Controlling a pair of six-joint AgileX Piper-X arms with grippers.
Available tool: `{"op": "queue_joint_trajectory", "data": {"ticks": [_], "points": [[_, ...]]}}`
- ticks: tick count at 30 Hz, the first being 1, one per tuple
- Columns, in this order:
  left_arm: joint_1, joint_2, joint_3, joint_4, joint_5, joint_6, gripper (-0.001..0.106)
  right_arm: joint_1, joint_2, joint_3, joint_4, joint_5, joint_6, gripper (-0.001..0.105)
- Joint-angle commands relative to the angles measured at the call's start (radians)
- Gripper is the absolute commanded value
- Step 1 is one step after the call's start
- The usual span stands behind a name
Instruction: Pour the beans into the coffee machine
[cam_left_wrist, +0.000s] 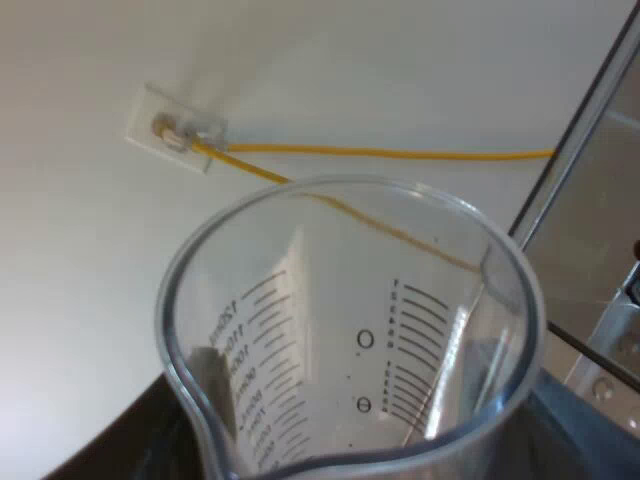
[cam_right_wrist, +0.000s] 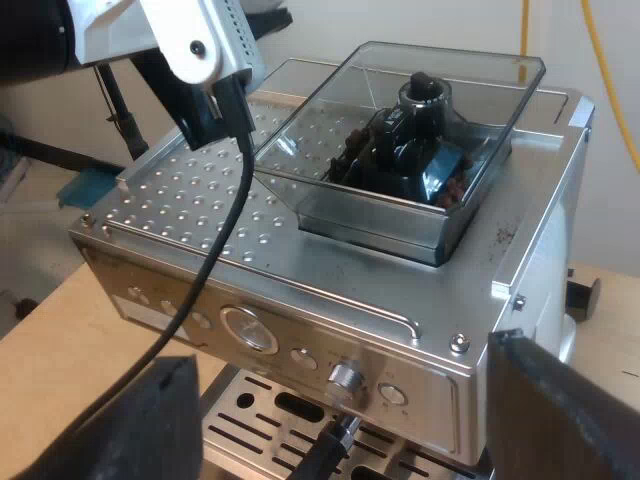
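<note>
Left gripper is clasping the empty-looking measuring glass. Right gripper is hanging spread wide before the espresso machine; beans are lying in its hopper, at the knob's five o'clock.

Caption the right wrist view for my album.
Open right jaws frame the espresso machine, beans lying in its bean hopper.

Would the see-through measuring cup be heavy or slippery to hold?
The measuring cup looks empty through its clear wall, so it is probably light. Its smooth, shiny wall may be slippery. The thin wall looks stiff, yet it might crack if squeezed hard.
</note>
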Motion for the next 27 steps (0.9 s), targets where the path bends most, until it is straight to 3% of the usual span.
{"op": "queue_joint_trajectory", "data": {"ticks": [1, 12, 17, 20, 27], "points": [[-0.003, -0.004, -0.006, -0.032, -0.019, 0.056, 0.029, 0.002, -0.009, -0.014, -0.007, -0.009, -0.019, 0.062], [-0.018, 0.028, -0.006, -0.043, -0.019, 0.250, 0.029, 0.002, -0.009, -0.014, -0.007, -0.009, -0.019, 0.062], [-0.018, 0.030, -0.006, -0.048, -0.019, 0.410, 0.029, 0.002, -0.009, -0.014, -0.007, -0.009, -0.019, 0.062], [-0.018, 0.030, -0.006, -0.048, -0.012, 0.469, 0.029, 0.002, -0.009, -0.014, -0.007, -0.010, -0.019, 0.062], [-0.018, 0.034, -0.006, -0.048, -0.009, 0.540, 0.029, 0.002, -0.009, -0.014, -0.007, -0.017, -0.019, 0.062]]}}
